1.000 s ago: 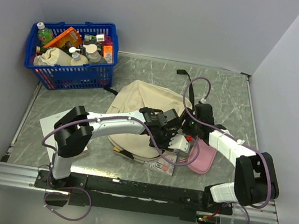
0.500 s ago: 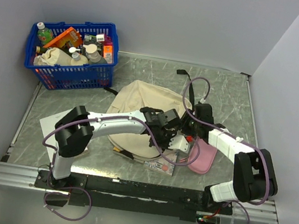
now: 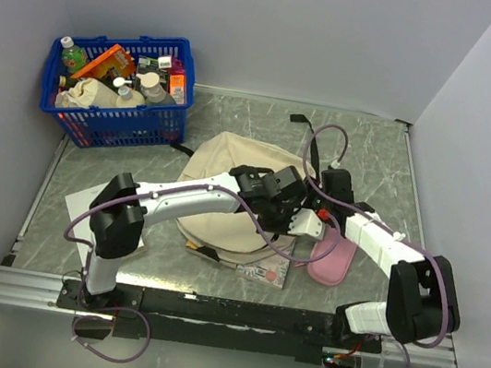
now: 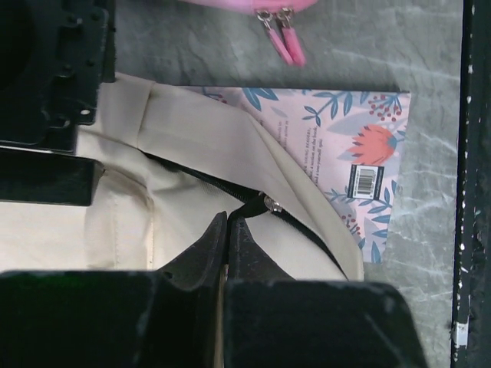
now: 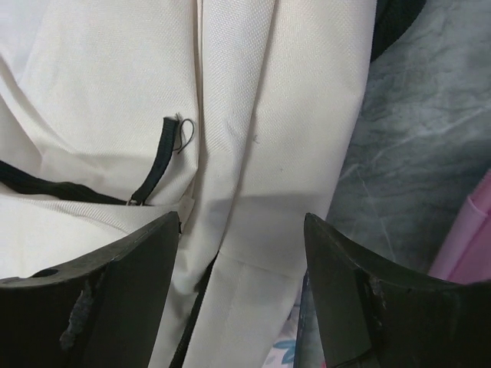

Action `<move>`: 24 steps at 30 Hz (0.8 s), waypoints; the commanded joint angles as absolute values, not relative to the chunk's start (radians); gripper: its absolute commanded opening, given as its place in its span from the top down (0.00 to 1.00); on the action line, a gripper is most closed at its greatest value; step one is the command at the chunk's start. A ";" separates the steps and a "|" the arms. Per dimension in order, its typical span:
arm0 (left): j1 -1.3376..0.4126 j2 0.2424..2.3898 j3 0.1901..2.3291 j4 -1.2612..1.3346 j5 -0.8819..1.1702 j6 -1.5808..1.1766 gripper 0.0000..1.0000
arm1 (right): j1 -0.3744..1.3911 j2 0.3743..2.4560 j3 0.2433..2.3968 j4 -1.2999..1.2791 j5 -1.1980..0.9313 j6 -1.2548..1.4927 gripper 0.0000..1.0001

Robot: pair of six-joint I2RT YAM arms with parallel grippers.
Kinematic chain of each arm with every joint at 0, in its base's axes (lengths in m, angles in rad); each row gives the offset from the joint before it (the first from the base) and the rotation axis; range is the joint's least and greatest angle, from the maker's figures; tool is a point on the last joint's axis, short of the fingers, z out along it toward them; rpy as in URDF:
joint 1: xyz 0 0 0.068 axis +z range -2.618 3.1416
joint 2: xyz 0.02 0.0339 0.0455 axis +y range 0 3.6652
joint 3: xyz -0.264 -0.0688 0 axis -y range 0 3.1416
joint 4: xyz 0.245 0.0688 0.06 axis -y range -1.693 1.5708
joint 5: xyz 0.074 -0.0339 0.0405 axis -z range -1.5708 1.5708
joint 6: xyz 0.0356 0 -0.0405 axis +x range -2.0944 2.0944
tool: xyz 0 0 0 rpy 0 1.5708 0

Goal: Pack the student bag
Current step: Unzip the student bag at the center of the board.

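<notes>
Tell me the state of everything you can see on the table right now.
student bag: lying flat on the table
zipper pull: pinched by left gripper
left gripper: shut on the zipper pull
right gripper: open, over bag fabric
floral book: flat, partly under the bag
pink pouch: lying beside the bag
blue basket: upright, full

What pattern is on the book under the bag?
The book is pale with blue leaves and orange flowers; left wrist view.

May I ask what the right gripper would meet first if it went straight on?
Most likely the student bag: its cream fabric fills the view between the open fingers of the right gripper, though depth is unclear.
</notes>
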State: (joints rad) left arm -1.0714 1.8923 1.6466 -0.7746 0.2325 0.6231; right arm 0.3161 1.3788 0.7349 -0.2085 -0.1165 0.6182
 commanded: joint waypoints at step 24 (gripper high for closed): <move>-1.071 1.789 1.646 -0.693 0.179 0.577 0.99 | 0.353 1.005 0.594 -0.397 -0.296 0.698 0.16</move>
